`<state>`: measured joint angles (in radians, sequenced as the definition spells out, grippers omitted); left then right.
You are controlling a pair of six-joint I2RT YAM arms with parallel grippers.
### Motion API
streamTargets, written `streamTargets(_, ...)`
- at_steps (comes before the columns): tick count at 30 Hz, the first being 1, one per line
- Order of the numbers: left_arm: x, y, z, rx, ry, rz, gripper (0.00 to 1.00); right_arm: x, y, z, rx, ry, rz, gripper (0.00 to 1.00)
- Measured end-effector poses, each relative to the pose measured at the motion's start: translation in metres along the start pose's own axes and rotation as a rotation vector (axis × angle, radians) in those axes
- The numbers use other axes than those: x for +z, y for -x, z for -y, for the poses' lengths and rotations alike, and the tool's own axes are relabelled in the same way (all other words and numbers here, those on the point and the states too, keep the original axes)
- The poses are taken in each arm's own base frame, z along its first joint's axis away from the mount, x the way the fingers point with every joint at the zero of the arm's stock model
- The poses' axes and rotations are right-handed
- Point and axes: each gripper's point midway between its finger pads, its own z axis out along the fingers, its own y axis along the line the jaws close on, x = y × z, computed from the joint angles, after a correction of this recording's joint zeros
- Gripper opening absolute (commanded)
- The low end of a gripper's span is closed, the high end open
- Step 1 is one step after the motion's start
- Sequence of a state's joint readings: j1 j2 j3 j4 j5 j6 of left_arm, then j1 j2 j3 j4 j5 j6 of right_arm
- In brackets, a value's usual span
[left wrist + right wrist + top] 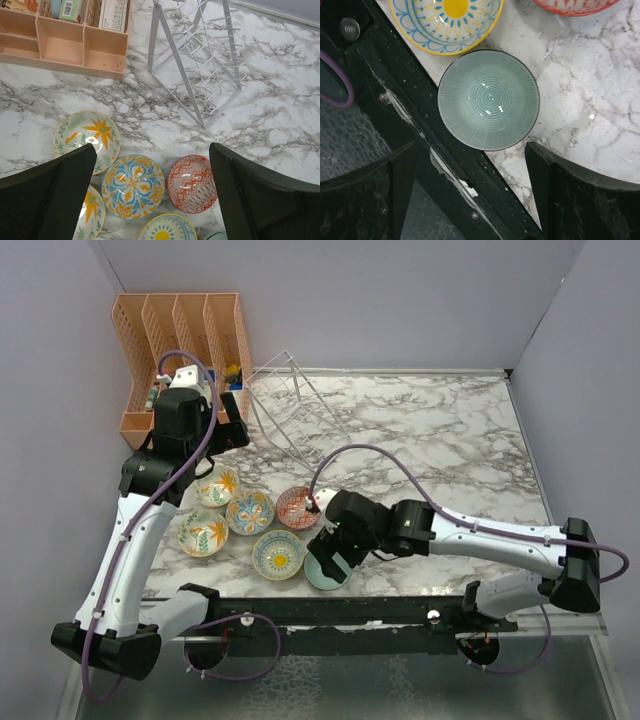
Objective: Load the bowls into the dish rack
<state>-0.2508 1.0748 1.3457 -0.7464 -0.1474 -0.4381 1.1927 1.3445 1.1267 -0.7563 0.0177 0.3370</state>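
Note:
Six bowls lie in a cluster at the near left of the marble table. They are a cream star bowl point(216, 485), a blue-and-yellow floral bowl point(249, 511), a red patterned bowl point(298, 507), a cream flower bowl point(203, 533), a yellow sun bowl point(278, 554) and a plain teal bowl point(488, 100). The wire dish rack point(290, 400) stands empty at the back left. My right gripper point(470, 147) is open and hovers over the teal bowl at the table's near edge. My left gripper point(152, 150) is open and empty, high above the floral bowl point(133, 186) and the red bowl point(192, 183).
An orange slotted organizer point(185, 350) with small boxes in it stands at the back left corner, beside the rack. A black rail point(445, 175) runs along the table's near edge, under the teal bowl's rim. Grey walls close in the table on three sides.

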Motion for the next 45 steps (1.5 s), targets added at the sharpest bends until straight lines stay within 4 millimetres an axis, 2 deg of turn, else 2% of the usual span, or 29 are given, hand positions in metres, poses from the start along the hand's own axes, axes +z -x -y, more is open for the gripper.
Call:
streamTargets(3,-0.002,-0.003,-0.002,0.011,0.004,-0.013,0.99,0.009,-0.009,-0.015,-0.031,-0.009,-0.038,0.85)
streamTargets(8,-0.009,-0.011,-0.005,0.029,0.01,-0.039,0.99,0.035,-0.021,-0.042,-0.075,-0.03,-0.12,0.81)
streamTargets(11,-0.018,-0.012,-0.006,0.015,0.004,-0.032,0.99,0.05,-0.026,-0.055,-0.095,-0.03,-0.154,0.71)
streamTargets(13,-0.028,-0.013,-0.007,0.004,-0.001,-0.021,0.99,0.057,-0.033,-0.058,-0.099,-0.034,-0.178,0.69)
streamTargets(18,-0.048,-0.011,-0.011,-0.008,-0.007,0.014,0.99,0.065,-0.038,-0.057,-0.082,-0.052,-0.189,0.6)
streamTargets(22,-0.058,-0.004,-0.014,-0.01,0.009,0.034,0.99,0.073,-0.046,-0.05,-0.075,-0.071,-0.188,0.49)
streamTargets(24,-0.061,-0.002,-0.016,-0.013,0.016,0.046,0.99,0.078,-0.051,-0.046,-0.074,-0.086,-0.19,0.47)
streamTargets(30,-0.066,0.0,-0.02,-0.023,0.036,0.064,0.99,0.092,-0.059,-0.039,-0.079,-0.117,-0.189,0.4)
streamTargets(33,-0.065,0.0,-0.021,-0.025,0.041,0.066,0.99,0.095,-0.06,-0.037,-0.078,-0.122,-0.181,0.27)
streamTargets(45,-0.068,0.002,-0.021,-0.029,0.035,0.08,0.99,0.102,-0.05,-0.031,-0.065,-0.169,-0.124,0.01)
